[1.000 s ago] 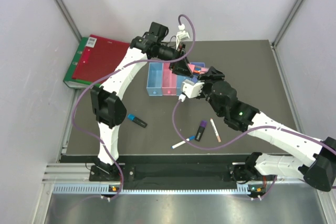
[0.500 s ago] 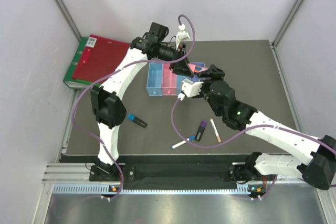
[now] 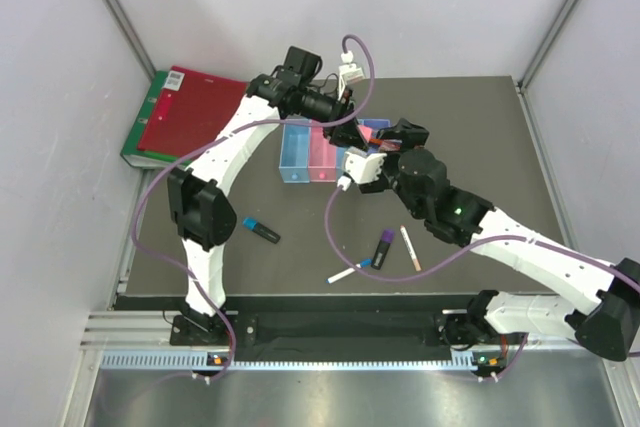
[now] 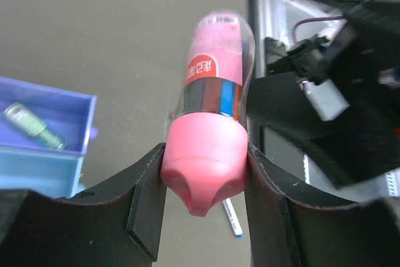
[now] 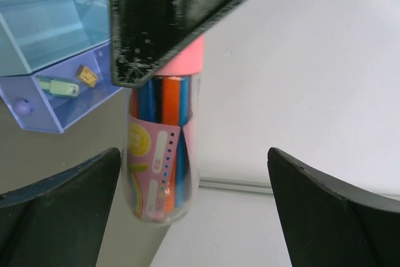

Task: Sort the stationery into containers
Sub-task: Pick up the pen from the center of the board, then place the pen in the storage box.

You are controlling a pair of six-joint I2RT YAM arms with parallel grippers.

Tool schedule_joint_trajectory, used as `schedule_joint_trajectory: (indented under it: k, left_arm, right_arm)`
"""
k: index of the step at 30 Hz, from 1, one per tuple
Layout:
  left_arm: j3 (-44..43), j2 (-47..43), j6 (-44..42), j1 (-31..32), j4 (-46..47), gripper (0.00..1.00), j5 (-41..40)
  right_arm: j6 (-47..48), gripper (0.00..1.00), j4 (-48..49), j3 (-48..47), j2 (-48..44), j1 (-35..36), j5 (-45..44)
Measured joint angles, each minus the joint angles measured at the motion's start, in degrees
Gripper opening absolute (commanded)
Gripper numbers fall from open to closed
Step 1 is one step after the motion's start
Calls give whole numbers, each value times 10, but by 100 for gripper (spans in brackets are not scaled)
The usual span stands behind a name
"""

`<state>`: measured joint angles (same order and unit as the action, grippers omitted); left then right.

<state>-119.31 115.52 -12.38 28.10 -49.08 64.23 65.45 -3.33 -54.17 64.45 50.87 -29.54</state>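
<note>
Pink-capped bottle [image 4: 212, 110] | L end effector [image 4: 203, 179] clamps cap | R end effector [image 5: 194, 154] wide, empty, astride it | purple bin [image 5: 56, 114] beside

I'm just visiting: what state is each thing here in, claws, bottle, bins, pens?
Left gripper: shut on the bottle at its cap.
Right gripper: open, fingers either side of the bottle, not touching it.
Bottle: cap on, held by the left gripper.
Purple bin: holds a green marker and a tan block.
Blue highlighter, purple highlighter, white pen, pink pen: lying loose on the table.
</note>
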Motion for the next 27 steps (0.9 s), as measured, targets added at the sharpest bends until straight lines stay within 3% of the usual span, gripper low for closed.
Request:
schedule_joint_trajectory:
  k: [12, 20, 27]
  left_arm:
    - [25, -16, -44, -33, -7, 0, -249]
    - [-35, 32, -120, -37, -42, 0, -416]
    - [-94, 89, -214, -32, -46, 0, -497]
  right_arm:
    - [-192, 100, -275, -209, -4, -35, 93]
    - [-261, 100, -330, -238, 5, -144, 120]
    - [-287, 100, -330, -255, 40, -248, 111]
